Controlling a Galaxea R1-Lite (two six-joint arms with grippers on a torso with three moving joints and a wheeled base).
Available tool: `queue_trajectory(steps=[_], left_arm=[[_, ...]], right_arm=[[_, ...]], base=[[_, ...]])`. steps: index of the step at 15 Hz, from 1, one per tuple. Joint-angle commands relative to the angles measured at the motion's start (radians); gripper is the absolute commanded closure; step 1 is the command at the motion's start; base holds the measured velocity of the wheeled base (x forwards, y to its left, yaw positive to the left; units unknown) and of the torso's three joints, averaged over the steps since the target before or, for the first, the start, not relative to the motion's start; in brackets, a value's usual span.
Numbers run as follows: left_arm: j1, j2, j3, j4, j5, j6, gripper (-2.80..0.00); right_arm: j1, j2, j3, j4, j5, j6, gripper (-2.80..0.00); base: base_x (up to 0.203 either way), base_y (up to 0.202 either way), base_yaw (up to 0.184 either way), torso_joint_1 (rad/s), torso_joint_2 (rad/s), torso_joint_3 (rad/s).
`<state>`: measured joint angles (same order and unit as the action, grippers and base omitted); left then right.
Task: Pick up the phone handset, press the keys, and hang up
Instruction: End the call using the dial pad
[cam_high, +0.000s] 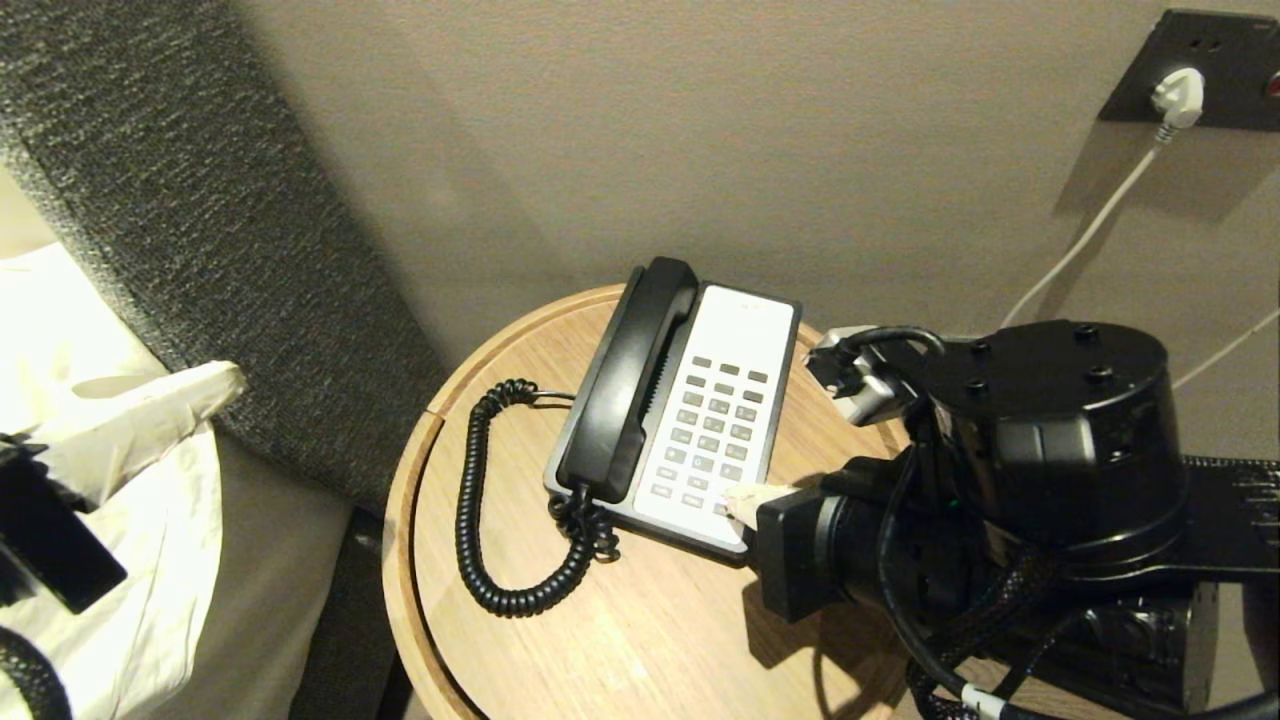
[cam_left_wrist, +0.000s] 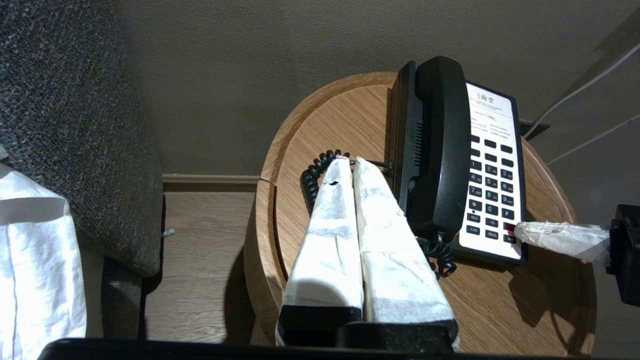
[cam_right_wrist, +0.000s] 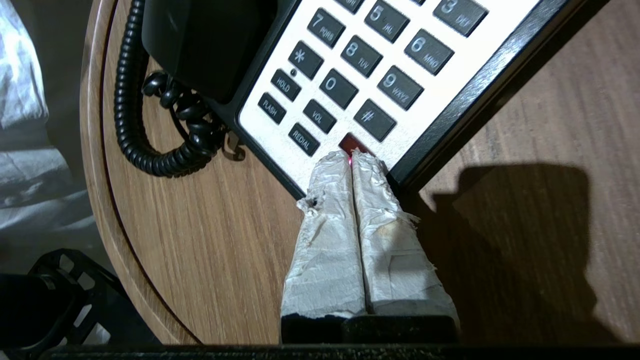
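R gripper (cam_right_wrist: 352, 159) is nearest the action: fingers pressed together, nothing pinched, tips sitting right at the reddish key on the base's (cam_high: 770, 330) near-right corner, by the table's (cam_high: 650, 640) right edge. Can't tell if it's actually pushing the key down or just touching it.

Keys (cam_high: 712, 430) run in a grid up the white faceplate, away from the robot, so for any other key the R tips only need to slide farther along the faceplate. R arm is def the closer one for pressing.

Handset (cam_high: 632, 380) isn't lifted, it's lying in the cradle on the base's left side, long axis running near-to-far, parallel to the key columns. Cord (cam_high: 490, 510) loops off its near end toward the table's left edge.

L gripper (cam_left_wrist: 350, 162) hovers off the table's left side, fingers also squeezed together and empty, pointing over the cord at the wall. Handset sits ahead of L and off to its right, just past the cord, end-on to it. IMO it'd have to open up before grabbing across the handset's middle.
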<state>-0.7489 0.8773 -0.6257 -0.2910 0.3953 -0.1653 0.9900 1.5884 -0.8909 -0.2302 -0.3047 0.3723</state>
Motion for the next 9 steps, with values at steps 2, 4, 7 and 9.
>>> queue_trajectory(steps=[2,4,7,9], left_arm=[[-0.001,-0.001,0.000,-0.002,0.000,-0.002,0.00],[-0.001,-0.003,0.000,-0.002,0.000,-0.003,0.00],[-0.001,-0.003,0.000,-0.002,0.000,-0.002,0.00],[-0.001,-0.004,0.000,-0.002,-0.001,-0.003,0.00]], right_arm=[[0.001,0.011,0.003,-0.001,0.010,0.002,0.00],[0.001,0.018,0.003,-0.001,0.010,0.001,0.00],[0.001,0.030,0.006,-0.001,0.009,-0.004,0.00],[0.001,0.031,0.007,-0.001,0.009,-0.007,0.00]], base=[[0.000,0.000,0.000,0.000,0.00,0.000],[0.000,0.000,0.000,0.000,0.00,0.000],[0.000,0.000,0.000,0.000,0.00,0.000],[0.000,0.000,0.000,0.000,0.00,0.000]])
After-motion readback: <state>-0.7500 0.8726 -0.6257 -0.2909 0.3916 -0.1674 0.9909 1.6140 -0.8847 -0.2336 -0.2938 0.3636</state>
